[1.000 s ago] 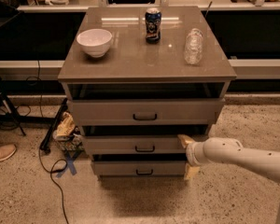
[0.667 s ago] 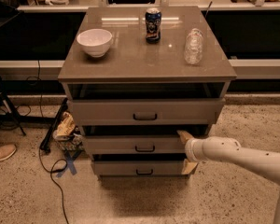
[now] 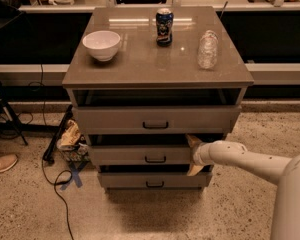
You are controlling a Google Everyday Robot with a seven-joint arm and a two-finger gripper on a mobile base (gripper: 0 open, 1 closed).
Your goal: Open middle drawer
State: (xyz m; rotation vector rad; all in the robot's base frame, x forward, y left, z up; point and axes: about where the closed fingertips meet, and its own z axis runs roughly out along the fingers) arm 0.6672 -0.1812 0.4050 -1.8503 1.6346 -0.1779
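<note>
The middle drawer (image 3: 135, 155) is the centre one of three taupe-grey drawers in the cabinet, with a small black bar handle (image 3: 154, 159). It stands slightly out, with a dark gap above its front. My gripper (image 3: 194, 155) is at the right end of that drawer front, on a white arm coming in from the lower right. It is open: one tan finger (image 3: 192, 141) sits above the front's top edge and the other below its bottom edge.
The top drawer (image 3: 155, 119) is also partly out; the bottom drawer (image 3: 155, 180) is near the floor. A white bowl (image 3: 101, 44), a blue can (image 3: 164, 27) and a plastic bottle (image 3: 207, 49) stand on the cabinet top (image 3: 155, 66). Cables (image 3: 60, 184), a crumpled bag (image 3: 70, 136) and a shoe (image 3: 2, 164) lie to the left.
My gripper has shifted slightly left along the right end of the middle drawer front. The drawers show no clear movement.
</note>
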